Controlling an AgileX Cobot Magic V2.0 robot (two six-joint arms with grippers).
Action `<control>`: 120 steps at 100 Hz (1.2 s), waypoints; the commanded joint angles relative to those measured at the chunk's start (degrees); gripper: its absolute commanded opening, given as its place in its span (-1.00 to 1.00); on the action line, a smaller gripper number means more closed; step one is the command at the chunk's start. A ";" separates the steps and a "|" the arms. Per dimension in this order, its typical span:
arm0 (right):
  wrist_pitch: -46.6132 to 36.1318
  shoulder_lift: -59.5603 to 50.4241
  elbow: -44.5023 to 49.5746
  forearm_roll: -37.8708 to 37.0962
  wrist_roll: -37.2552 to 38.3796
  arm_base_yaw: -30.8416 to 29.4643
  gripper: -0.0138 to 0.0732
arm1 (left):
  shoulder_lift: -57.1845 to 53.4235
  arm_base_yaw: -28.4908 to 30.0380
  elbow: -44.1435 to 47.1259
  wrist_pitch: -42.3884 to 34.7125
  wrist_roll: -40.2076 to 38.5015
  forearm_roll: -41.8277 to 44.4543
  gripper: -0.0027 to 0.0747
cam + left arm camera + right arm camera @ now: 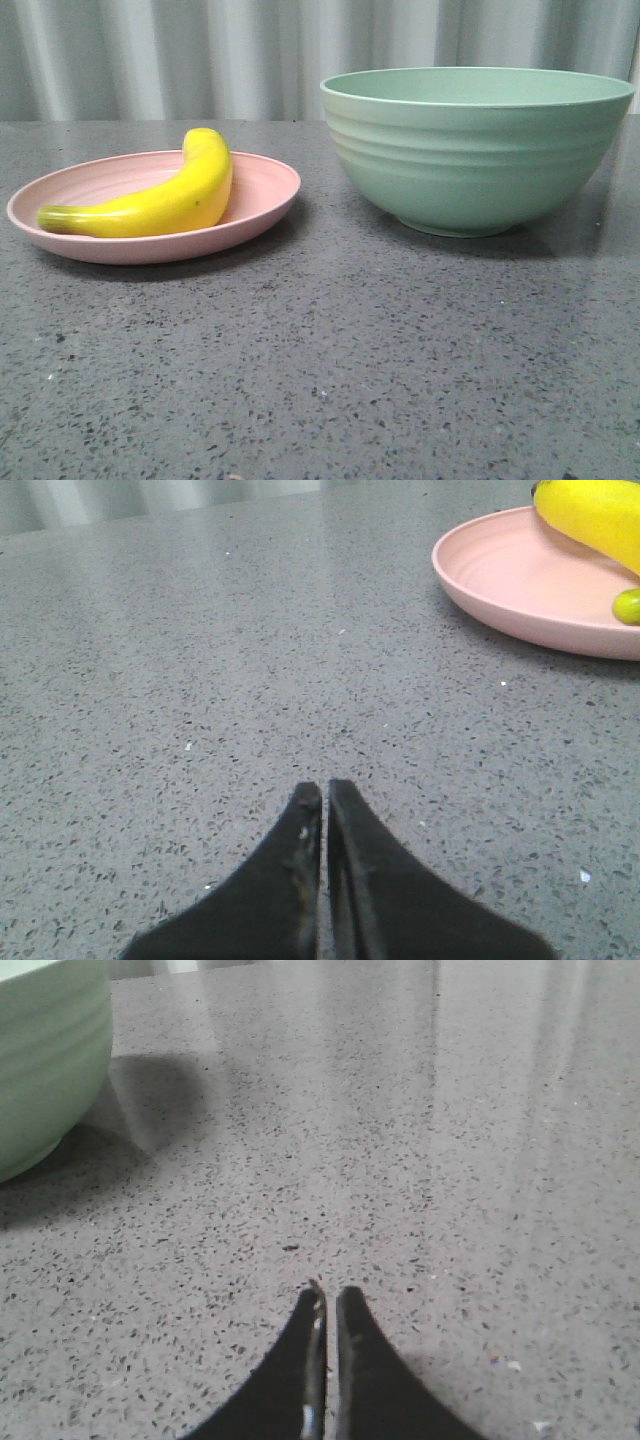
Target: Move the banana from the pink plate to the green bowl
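The glossy yellow banana (pixel 170 198), stem end greenish, lies curved on the pink plate (pixel 262 190). Both arms' jaws are pressed together, holding nothing.

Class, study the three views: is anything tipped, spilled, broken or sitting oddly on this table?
Nothing stands out. The banana lies inside the pink plate, the green bowl stands upright beside it, and both hands rest shut, away from them.
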 commanded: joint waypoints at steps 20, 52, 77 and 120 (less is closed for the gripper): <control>-1.48 -1.11 1.30 -0.65 -0.11 -0.24 -0.84 | -1.59 -0.31 0.48 -9.62 -0.14 -0.45 -0.98; -9.99 -1.11 1.30 0.64 -0.11 -0.24 -0.84 | -1.59 -0.31 0.48 -12.87 -0.14 -0.45 -0.98; -13.94 -1.11 1.30 0.64 -0.11 -0.24 -0.84 | -1.59 -0.31 0.48 -13.24 -0.14 -0.45 -0.98; -15.96 -1.11 1.30 0.64 -0.11 -0.24 -0.84 | -1.59 -0.31 0.48 -13.24 -0.14 1.09 -0.98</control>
